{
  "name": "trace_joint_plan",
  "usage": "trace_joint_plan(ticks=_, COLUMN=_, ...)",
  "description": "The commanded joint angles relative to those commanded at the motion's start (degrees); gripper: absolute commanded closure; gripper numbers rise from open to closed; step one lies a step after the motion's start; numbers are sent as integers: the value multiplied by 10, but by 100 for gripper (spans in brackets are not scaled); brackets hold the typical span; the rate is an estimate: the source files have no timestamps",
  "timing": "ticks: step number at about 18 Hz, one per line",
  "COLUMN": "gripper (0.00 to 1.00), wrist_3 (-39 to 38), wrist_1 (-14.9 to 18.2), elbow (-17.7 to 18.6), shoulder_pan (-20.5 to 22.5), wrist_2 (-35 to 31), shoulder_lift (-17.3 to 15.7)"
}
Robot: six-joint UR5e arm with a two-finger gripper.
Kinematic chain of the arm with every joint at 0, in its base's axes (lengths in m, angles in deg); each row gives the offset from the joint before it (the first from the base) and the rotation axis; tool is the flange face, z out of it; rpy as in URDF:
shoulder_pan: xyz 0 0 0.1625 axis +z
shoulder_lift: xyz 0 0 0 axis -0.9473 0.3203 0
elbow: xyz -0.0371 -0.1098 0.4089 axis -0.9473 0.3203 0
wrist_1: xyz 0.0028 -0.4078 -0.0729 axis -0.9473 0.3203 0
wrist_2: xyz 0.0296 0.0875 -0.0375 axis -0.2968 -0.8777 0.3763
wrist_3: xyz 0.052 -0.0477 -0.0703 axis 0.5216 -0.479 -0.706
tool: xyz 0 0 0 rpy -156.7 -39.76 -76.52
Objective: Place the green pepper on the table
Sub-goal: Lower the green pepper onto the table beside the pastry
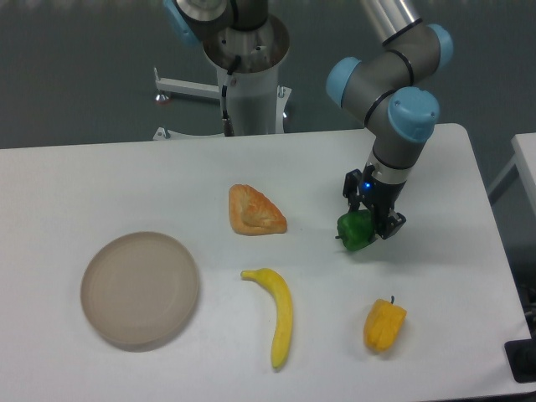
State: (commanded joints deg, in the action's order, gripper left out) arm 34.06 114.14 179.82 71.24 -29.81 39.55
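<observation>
Right now gripper (369,219) pinches green pepper (355,230) low over table (100,180), right of pastry (255,210), w/ yellow pepper (383,325) nearer the front edge.

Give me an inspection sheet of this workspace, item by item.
Surface: white table, rounded corners, no spills seen.
Job's things: green pepper held in the gripper, right of centre; whether it touches the table cannot be told.
Clutter: beige plate at left, nothing on it; pastry near the centre; banana in front of it; yellow pepper front right. All lie apart.
Gripper: gripper pointing down, shut on the green pepper.
Cables: black cable running down the arm's pedestal.
Surroundings: dark grey floor, edge of a second white table at right.
</observation>
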Motion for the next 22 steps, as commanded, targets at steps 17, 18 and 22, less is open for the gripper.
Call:
trace_joint_plan(ticks=17, gripper=55, wrist_3=-4, wrist_1=1, elbow=4, shoulder_pan=-4, wrist_2=-38, shoulder_lift=4)
trace_joint_plan(ticks=18, gripper=55, wrist_3=-3, wrist_1=1, elbow=4, shoulder_pan=-4, wrist_2=-38, shoulder_lift=4)
trace_joint_plan(ticks=22, gripper=55, wrist_3=-4, wrist_1=1, elbow=4, shoulder_pan=-5, wrist_2=-38, shoulder_lift=4)
